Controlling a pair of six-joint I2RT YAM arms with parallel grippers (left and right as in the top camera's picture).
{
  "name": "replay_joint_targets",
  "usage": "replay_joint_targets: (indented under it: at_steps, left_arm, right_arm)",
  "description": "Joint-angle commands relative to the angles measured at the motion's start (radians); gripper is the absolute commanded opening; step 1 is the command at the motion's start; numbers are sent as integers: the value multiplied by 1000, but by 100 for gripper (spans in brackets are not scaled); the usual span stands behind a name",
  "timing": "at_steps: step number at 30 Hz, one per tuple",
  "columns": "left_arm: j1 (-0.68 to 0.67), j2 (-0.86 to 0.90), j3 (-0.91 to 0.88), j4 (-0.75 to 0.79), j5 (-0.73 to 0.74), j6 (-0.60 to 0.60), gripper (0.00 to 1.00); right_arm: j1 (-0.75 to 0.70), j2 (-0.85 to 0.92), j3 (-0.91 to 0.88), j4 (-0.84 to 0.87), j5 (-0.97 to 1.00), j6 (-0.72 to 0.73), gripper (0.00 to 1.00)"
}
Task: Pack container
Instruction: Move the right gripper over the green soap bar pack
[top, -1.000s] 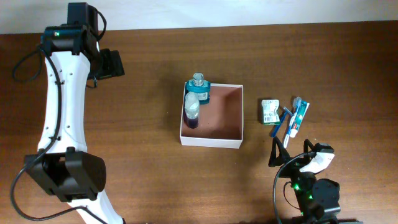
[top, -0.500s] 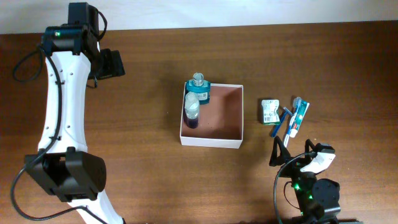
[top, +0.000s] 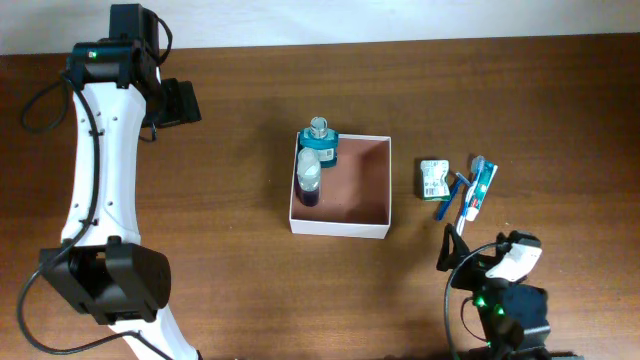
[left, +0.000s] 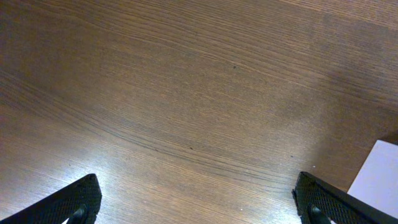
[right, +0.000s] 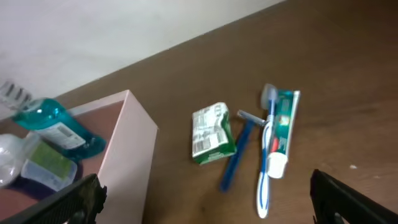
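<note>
The wooden table carries everything. The white left arm stretches to the far left, its left gripper spread wide above bare wood. The container sits mid-table, with a teal bottle and a purple bottle along its left wall. At the near right the right gripper is also spread wide. Right of the container lie a toothpaste tube, a toothbrush, a razor and a green packet.

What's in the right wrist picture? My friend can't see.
A green packet, blue razor, toothbrush and toothpaste tube lie on a brown table. Left of them, a white box holds a teal bottle and a clear bottle. The claw is open.
</note>
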Motion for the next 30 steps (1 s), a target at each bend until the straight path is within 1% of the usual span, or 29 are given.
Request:
replay_joint_targets:
  at_steps: [1, 4, 5, 9, 12, 13, 16, 20, 25, 30]
  left_arm:
    - [7, -27, 14, -1, -14, 5, 99]
    - [7, -27, 14, -1, -14, 5, 99]
    - [5, -27, 14, -1, -14, 5, 99]
    - [-9, -27, 14, -1, -14, 5, 99]
    - [-8, -27, 14, -1, -14, 5, 99]
    - [-8, -27, 14, -1, -14, 5, 100]
    - [-11, -27, 14, -1, -14, 5, 99]
    - [-11, -27, 14, -1, -14, 5, 99]
    - [-11, -27, 14, -1, -14, 5, 99]
    - [-11, -27, 14, -1, -14, 5, 99]
  right_arm:
    - [-7, 109, 190, -42, 70, 2, 98]
    - [-6, 255, 360, -130, 84, -21, 98]
    - [-7, 346, 454, -188, 84, -44, 98]
    - [-6, 623, 718, -376, 84, -103, 98]
    - [-6, 826, 904, -507, 85, -126, 98]
    - [-6, 929, 1001, -566, 84, -126, 98]
    - [-6, 1102, 1157, -634, 81, -126, 98]
    - [-6, 1262, 1256, -641, 83, -126, 98]
    - [-6, 1392, 1265, -630, 79, -125, 98]
    - [-6, 1495, 1265, -699, 66, -126, 98]
